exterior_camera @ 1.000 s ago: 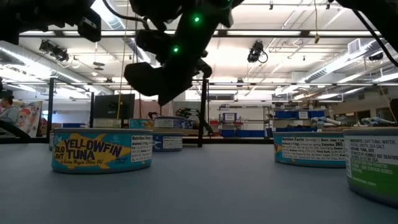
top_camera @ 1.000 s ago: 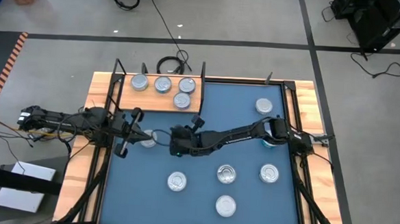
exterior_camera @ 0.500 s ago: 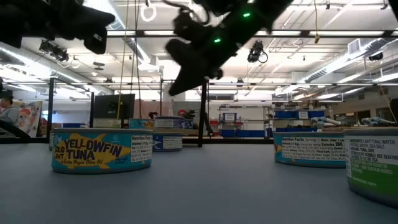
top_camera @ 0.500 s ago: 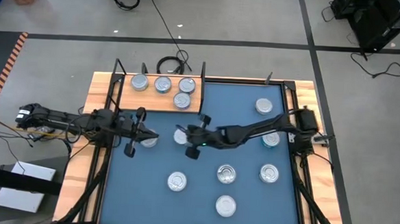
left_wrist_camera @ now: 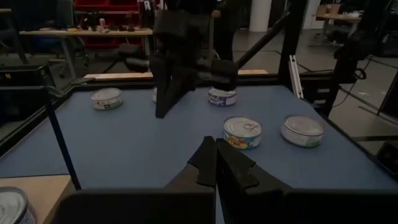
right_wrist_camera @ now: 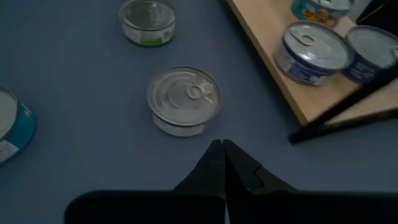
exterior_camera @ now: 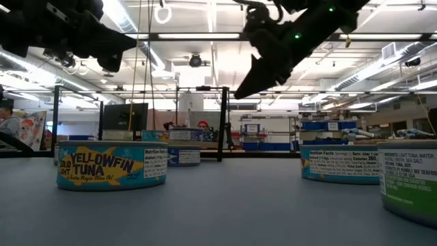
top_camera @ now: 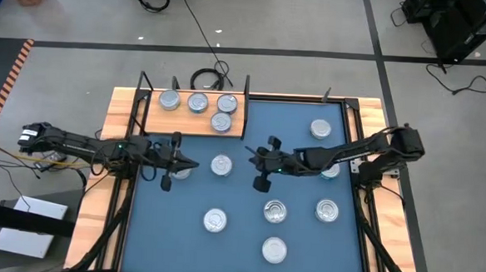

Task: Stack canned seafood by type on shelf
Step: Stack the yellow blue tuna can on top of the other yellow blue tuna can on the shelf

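Left gripper (top_camera: 181, 160): fingers (left_wrist_camera: 211, 163) clenched, empty, apparently over a tin (top_camera: 177, 171). Right gripper (top_camera: 254, 160): fingers (right_wrist_camera: 225, 163) clenched, empty; one tin (right_wrist_camera: 184, 99) just ahead of them on the blue surface (top_camera: 298, 114). Four tins (top_camera: 198, 103) rest on the shelf (top_camera: 189, 123) beyond

High view: overhead, straight down, taking in the whole blue mat (top_camera: 238, 236) and shelf (top_camera: 196, 117) at 11 o'clock. Low view: at tabletop level, facing level across the mat into the room, very close to a yellowfin tuna tin (exterior_camera: 111, 164). Left wrist view: looking across the mat past its shut pincer (left_wrist_camera: 216, 163). Right wrist view: angled down, close, sharing the central tin (right_wrist_camera: 184, 99) (top_camera: 221, 165) and shelf edge with the overhead.
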{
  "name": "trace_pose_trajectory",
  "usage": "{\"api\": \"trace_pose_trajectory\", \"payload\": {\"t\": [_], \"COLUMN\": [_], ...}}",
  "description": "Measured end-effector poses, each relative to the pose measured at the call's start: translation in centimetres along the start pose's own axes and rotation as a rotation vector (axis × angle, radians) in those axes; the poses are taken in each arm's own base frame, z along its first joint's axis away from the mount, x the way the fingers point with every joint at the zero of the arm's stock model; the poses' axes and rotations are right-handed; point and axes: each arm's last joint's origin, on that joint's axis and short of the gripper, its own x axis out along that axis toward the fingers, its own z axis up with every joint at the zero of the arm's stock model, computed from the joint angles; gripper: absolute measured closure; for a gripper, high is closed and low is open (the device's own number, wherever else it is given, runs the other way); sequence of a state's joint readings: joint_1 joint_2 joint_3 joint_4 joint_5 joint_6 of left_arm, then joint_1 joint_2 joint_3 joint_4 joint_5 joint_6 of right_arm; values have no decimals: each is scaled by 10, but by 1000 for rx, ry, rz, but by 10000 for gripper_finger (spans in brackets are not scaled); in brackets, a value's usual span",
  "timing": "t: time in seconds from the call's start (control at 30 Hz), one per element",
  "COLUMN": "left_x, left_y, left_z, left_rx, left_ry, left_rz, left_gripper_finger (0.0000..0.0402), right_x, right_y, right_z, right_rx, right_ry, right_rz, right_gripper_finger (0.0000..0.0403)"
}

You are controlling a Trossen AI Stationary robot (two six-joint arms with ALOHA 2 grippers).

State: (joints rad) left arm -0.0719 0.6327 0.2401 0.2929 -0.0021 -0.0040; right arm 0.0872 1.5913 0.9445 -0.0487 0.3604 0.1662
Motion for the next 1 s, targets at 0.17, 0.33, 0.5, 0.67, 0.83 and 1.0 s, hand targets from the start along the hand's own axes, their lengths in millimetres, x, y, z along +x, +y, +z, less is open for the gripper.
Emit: {"api": "trace_pose_trajectory", "payload": {"t": [0.17, 0.33, 0.5, 0.67, 0.83, 1.0], "left_x": [5, 10, 14, 17, 18, 18], "left_y": [0, 0, 0, 0, 0, 0], "left_z": [-5, -10, -13, -14, -16, -16], "left_rx": [-6, -3, -6, -7, -7, -17], "left_ry": [38, 79, 94, 96, 106, 105], "left_rz": [1, 4, 5, 5, 5, 6], "left_gripper_finger": [398, 398, 398, 398, 398, 398], "right_x": [-11, -14, -17, -25, -33, -34], "right_y": [-5, -7, -6, -5, -4, -12], "right_z": [-6, -12, -9, -8, -11, -17], "right_rx": [29, 26, 64, 107, 98, 134], "right_ry": [52, 132, 200, 313, 418, 507], "right_rz": [-12, -26, 15, 39, 19, 0], "right_gripper_finger": [402, 402, 401, 401, 397, 384]}}
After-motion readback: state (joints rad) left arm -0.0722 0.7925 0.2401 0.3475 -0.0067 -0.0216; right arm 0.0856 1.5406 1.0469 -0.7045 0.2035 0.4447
